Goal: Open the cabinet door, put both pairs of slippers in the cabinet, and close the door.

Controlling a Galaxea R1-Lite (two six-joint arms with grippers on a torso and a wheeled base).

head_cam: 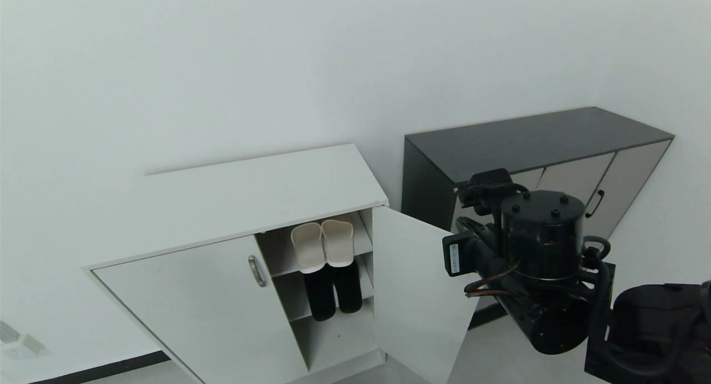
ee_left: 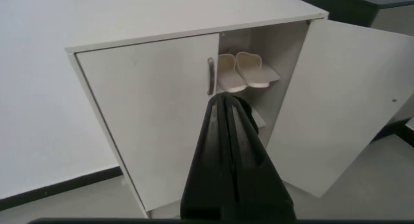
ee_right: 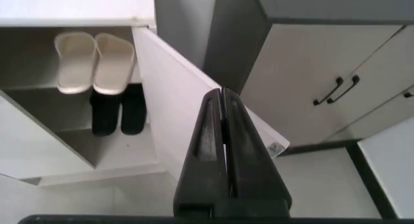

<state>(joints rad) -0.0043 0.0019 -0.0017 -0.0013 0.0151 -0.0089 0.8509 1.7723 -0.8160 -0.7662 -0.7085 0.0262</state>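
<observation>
The white cabinet (head_cam: 250, 189) has its right door (head_cam: 416, 295) swung open and its left door (head_cam: 205, 312) closed. A white pair of slippers (head_cam: 323, 245) lies on the upper shelf, and a black pair (head_cam: 332, 289) lies on the shelf below. My right arm (head_cam: 541, 245) hangs to the right of the open door, on its outer side. In the right wrist view the right gripper (ee_right: 223, 93) is shut and empty, with the door (ee_right: 187, 101) and both pairs (ee_right: 94, 61) beyond it. My left gripper (ee_left: 224, 100) is shut and empty in front of the cabinet opening, below the white slippers (ee_left: 249, 70).
A dark grey sideboard (head_cam: 533, 139) with handled doors stands to the right of the white cabinet, against the white wall. The bottom shelf of the white cabinet (head_cam: 339, 339) is bare. Open floor lies in front of both cabinets.
</observation>
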